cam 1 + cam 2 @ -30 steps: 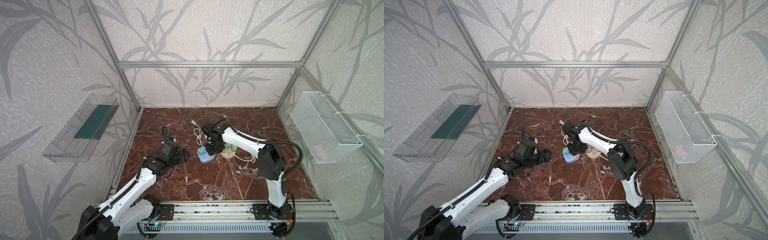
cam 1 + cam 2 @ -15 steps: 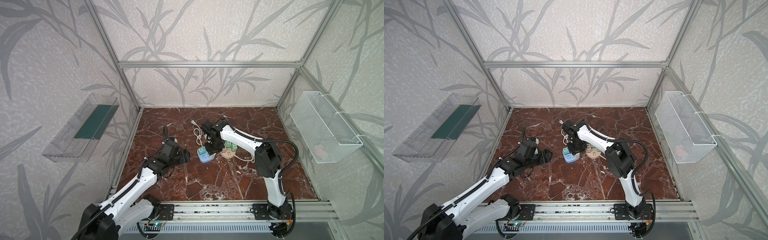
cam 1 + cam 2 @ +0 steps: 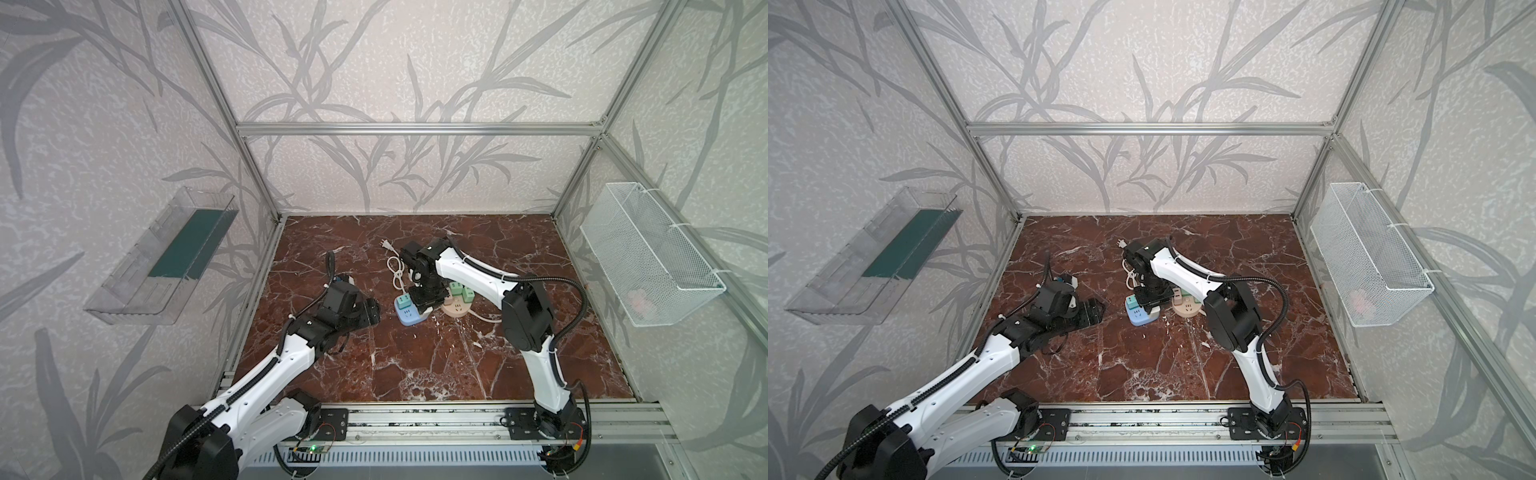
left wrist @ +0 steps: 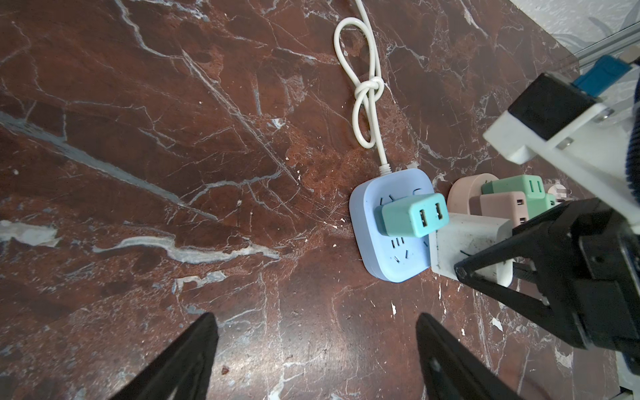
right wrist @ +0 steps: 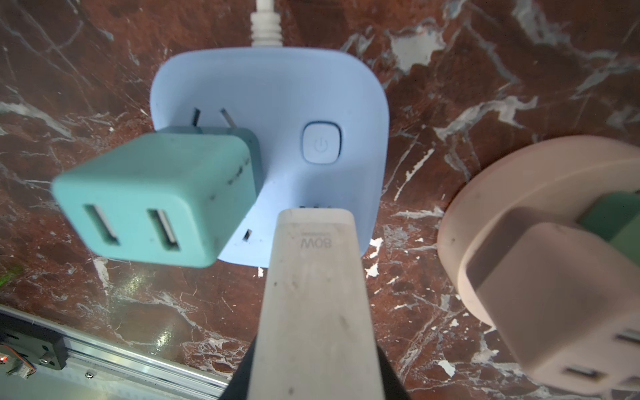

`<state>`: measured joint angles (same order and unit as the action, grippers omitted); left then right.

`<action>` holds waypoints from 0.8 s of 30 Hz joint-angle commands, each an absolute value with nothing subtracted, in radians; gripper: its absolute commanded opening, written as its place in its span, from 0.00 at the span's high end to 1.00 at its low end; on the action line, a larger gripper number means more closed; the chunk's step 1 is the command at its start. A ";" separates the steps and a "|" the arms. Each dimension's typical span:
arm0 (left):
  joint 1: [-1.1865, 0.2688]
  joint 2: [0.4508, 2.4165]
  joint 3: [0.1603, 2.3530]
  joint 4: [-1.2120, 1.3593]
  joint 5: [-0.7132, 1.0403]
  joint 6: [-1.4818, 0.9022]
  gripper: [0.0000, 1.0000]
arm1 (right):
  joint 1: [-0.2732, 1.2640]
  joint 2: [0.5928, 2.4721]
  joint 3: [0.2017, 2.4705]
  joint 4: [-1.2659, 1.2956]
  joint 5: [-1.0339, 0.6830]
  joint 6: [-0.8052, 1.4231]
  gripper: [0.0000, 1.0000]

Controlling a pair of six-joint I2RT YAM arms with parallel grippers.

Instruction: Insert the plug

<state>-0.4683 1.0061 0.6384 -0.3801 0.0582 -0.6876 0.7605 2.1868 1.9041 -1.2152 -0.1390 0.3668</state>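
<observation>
Listing, marble tabletop (image 3: pixel 415 374): left gripper (image 3: pixel 370 312), jaws wide and empty, nine o'clock of blue socket block (image 3: pixel 409 319); right gripper (image 3: pixel 428 299) clamped on white plug (image 5: pixel 311 294), plug's nose meeting block's three o'clock edge; teal charger (image 5: pixel 152 197) seated at twelve.

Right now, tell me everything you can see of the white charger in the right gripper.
The white charger is a flat plastic block with rounded edges, scuffed and speckled, with faint grey 80W print. The right gripper is shut on its rear. Its nose is at the face of the blue power strip, beside the teal USB charger plugged in there. Its prongs are hidden, so seating is unclear.
</observation>
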 commanded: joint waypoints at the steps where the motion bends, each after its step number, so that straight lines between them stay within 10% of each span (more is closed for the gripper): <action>1: -0.460 1.011 0.627 -0.363 0.061 -0.672 0.12 | 0.759 2.296 1.893 -1.185 -0.145 0.352 1.00; 24: -0.450 1.082 0.650 -0.290 0.060 -0.681 0.12 | 0.741 2.456 2.315 -1.532 -0.138 0.236 1.00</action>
<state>-0.4557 1.0668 0.6285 -0.3145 0.0765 -0.6907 0.7471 2.4008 2.2822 -1.4483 -0.1410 0.2661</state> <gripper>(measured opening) 0.881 0.337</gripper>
